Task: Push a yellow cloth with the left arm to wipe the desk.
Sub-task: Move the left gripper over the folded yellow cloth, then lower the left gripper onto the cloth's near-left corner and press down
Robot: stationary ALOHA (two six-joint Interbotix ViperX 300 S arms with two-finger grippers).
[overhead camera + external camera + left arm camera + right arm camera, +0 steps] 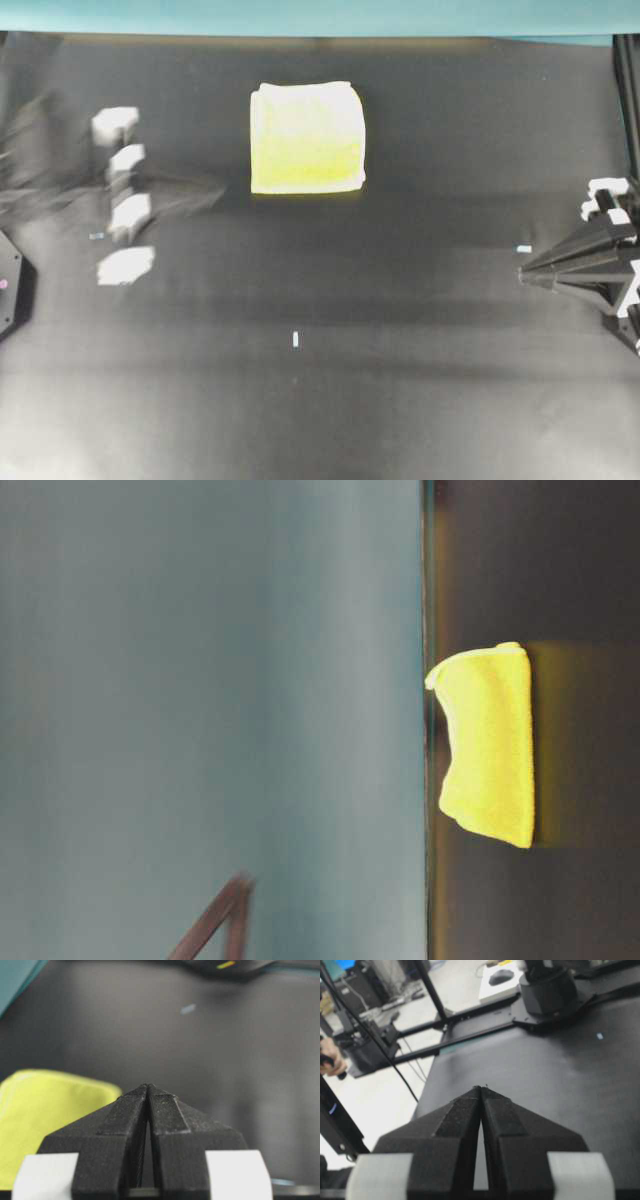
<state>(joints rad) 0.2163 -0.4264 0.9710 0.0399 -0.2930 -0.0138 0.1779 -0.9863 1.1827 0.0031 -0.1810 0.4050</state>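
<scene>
The yellow cloth (307,137) lies folded flat at the back middle of the black desk (400,320). It also shows in the table-level view (490,745) and at the lower left of the left wrist view (45,1110). My left gripper (216,190) is motion-blurred, shut and empty, with its tip just left of the cloth's near left corner; I cannot tell if they touch. In the left wrist view its tip (148,1086) sits beside the cloth's right edge. My right gripper (522,270) is shut and empty at the desk's right side, far from the cloth, and shows shut in the right wrist view (480,1088).
A teal strip (300,15) runs along the desk's back edge, close behind the cloth. Small white tape marks (296,339) dot the desk. A black frame post (630,100) stands at the far right. The opposite arm's base (547,990) sits across the desk.
</scene>
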